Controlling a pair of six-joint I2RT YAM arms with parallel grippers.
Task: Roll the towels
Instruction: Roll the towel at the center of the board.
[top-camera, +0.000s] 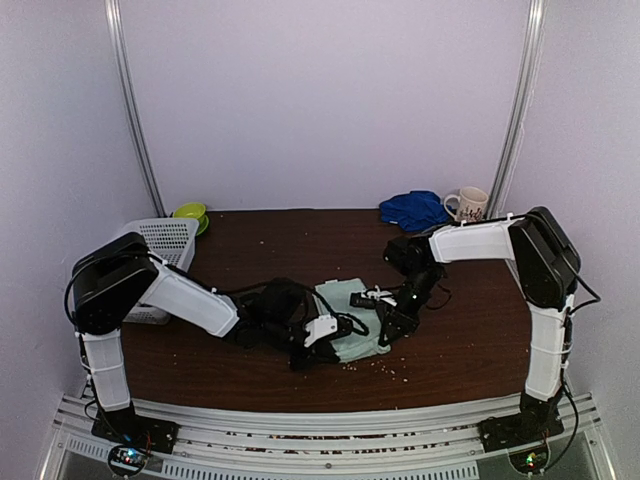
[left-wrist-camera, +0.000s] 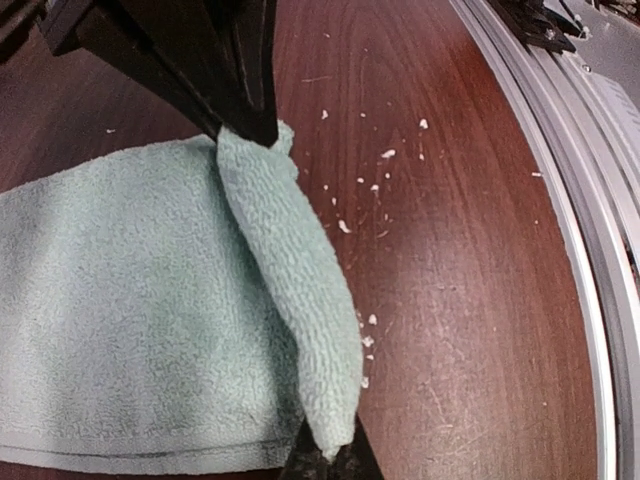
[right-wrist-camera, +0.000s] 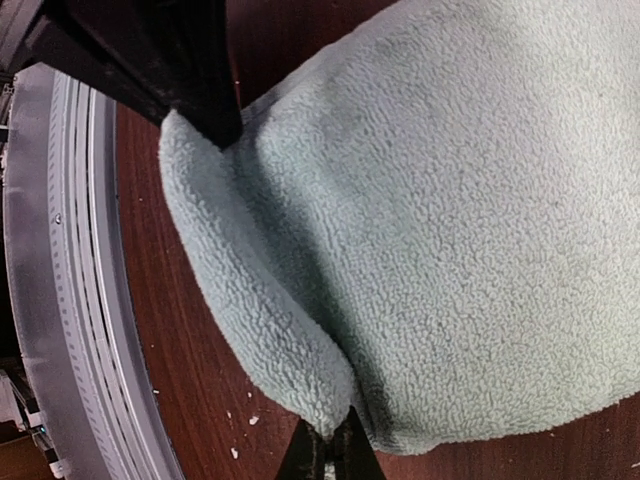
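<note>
I have the small towel (top-camera: 352, 318) lying on the bench (top-camera: 480, 345) at its middle, toward the near edge. The left end effector (left-wrist-camera: 290, 290) is clamped on a raised fold along the towel's near edge, at the left. The right end effector (right-wrist-camera: 275, 290) grips the same edge at the right. The large towel (top-camera: 413, 210) sits at the far right, with the mug (top-camera: 470, 204) just right of it. The basket (top-camera: 160, 248) stands far left, with a bowl (top-camera: 190, 212) behind it.

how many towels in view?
2. Mint-green towel mid-table, its near edge gripped by the left gripper and right gripper; blue towel bunched back right beside the mug. No others visible.
</note>
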